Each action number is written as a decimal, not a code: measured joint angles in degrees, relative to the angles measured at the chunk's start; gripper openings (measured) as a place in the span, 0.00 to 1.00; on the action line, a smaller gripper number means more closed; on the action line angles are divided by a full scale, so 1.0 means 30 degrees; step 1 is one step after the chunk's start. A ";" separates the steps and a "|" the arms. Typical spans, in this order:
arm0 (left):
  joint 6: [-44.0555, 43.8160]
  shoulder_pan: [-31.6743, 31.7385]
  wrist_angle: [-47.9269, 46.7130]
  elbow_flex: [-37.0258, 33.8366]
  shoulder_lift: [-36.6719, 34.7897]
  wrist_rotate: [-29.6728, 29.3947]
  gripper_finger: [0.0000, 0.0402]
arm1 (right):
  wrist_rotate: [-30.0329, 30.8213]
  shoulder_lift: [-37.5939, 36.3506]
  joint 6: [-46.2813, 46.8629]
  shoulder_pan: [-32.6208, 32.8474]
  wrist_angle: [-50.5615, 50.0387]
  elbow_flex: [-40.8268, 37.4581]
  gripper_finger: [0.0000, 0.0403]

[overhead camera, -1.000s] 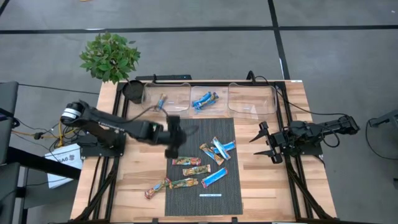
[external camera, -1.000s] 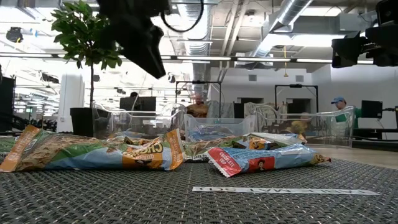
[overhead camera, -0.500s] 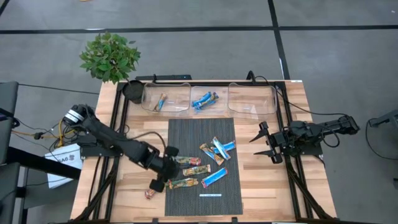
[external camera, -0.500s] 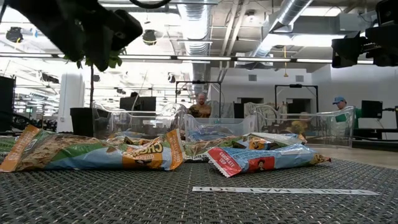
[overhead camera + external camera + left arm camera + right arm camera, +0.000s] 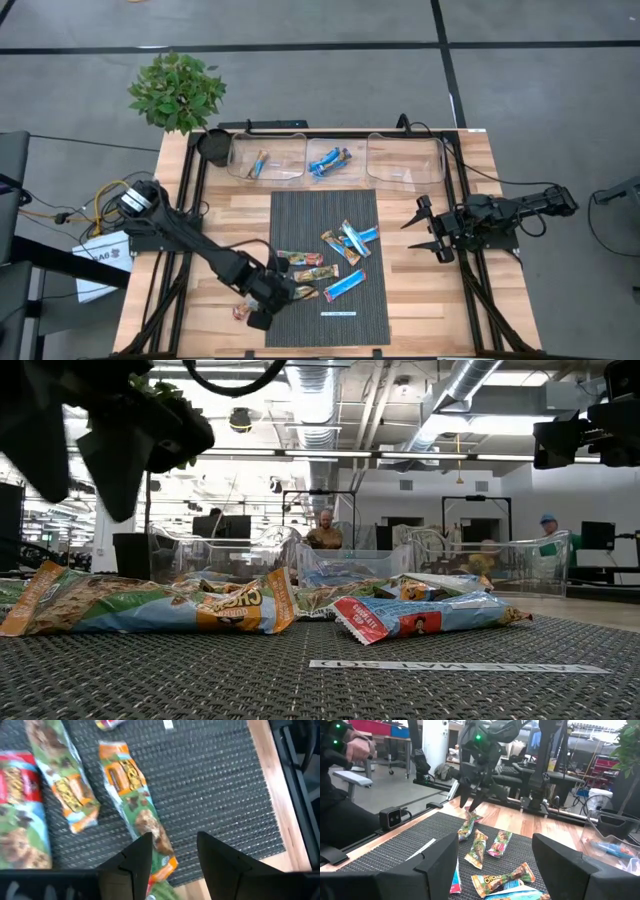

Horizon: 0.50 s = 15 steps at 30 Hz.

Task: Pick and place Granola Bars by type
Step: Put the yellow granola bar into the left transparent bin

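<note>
My left gripper (image 5: pixel 172 857) hangs over the near left corner of the black mat (image 5: pixel 325 205). Its fingers (image 5: pixel 142 855) are apart and hold nothing. The tail of a tan-and-orange bar (image 5: pixel 132 795) lies between them, and that bar runs slantwise.

To do this pick well, I would turn the wrist until the fingers cross the bar's short width. I would also slide up from the crimped end toward its middle and come straight down, so the foil doesn't skate on the mesh. One neighbouring bar (image 5: pixel 62 780) lies close alongside, so I need to keep the outer finger clear of it.

- **Loose bars:** I make out about five tan ones and two or three blue ones. One tan bar (image 5: pixel 240 311) hangs off the mat onto the counter (image 5: pixel 420 300). The blue pair (image 5: pixel 358 237) overlaps, so that count is uncertain.
- **Other items:** There is one white strip (image 5: pixel 338 313).
- **Right gripper:** The right gripper (image 5: pixel 432 232) waits further right, with its fingers spread and nothing between them.
- **Bins at the far edge:** There are three clear bins. The left bin (image 5: pixel 285 150) has one tan bar, the middle bin (image 5: pixel 330 145) seems to hold two blue bars, and I see nothing in the right bin (image 5: pixel 405 150).
</note>
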 joint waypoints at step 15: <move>-0.1734 -0.0337 -0.0556 0.0493 0.0805 -0.2331 0.38 | -0.0004 -0.0003 0.0000 0.0007 0.0004 -0.0003 0.62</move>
